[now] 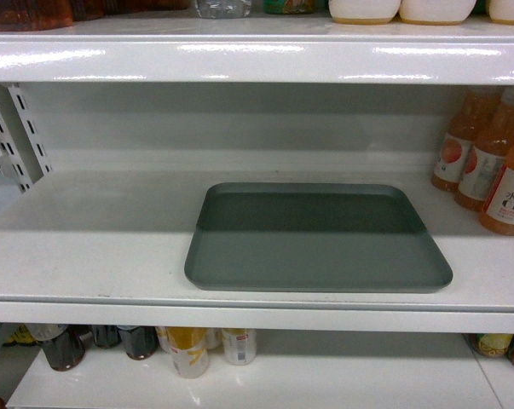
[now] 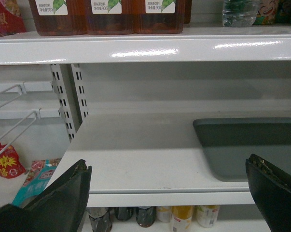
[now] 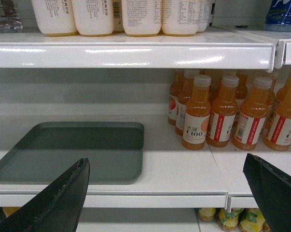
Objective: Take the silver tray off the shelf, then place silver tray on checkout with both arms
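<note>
I see the silver tray (image 1: 316,243) lying flat on the shelf (image 1: 95,247), left of the orange juice bottles (image 3: 222,113), both my left claw (image 2: 167,193) and right claw (image 3: 167,193) spread apart short of it; stiff, light, probably slick, so I'd pinch opposite side rims.

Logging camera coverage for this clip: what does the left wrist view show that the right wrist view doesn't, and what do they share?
Only the left wrist view shows the slotted white uprights, snack packets low at left, brown-liquid containers on the upper board, and the left gripper, open.

Only the right wrist view shows the orange juice bottles standing to the right of the tray, pale bottles above, and the right gripper, open.

Both show the silver tray lying flat on the shelf, untouched, near the front lip.
</note>
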